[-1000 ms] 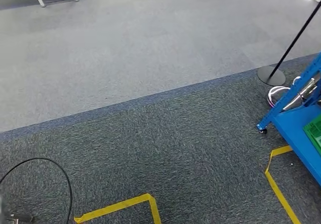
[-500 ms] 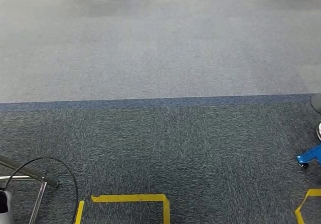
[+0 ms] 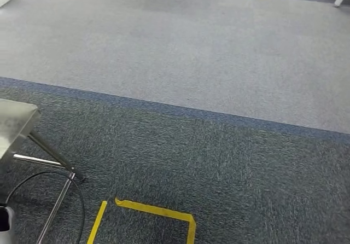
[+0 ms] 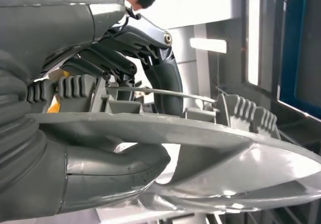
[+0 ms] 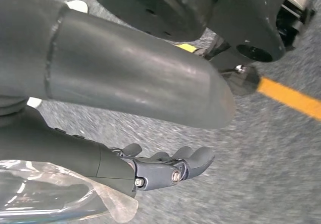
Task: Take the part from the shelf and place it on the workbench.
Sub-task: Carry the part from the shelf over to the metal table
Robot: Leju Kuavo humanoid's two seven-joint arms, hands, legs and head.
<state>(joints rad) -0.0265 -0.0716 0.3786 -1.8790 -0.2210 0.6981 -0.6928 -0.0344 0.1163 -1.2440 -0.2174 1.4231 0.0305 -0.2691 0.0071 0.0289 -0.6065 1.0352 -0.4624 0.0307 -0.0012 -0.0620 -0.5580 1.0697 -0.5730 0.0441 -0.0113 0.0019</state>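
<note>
Carpet floor, grey [image 3: 206, 52], with yellow tape [image 3: 157, 211]; a steel bench corner [image 3: 14, 121] sits left of the tape. My left hand [image 4: 113, 128] grips the part [image 4: 227, 158], thumb under, fingers over: a stiff, slick, light-looking plastic molding, best held mid-body. My right hand [image 5: 151, 133] hangs fingers apart, holding nothing.

Table corner [image 3: 14, 125] left; tape [image 3: 155, 211] on carpet [image 3: 206, 162].
</note>
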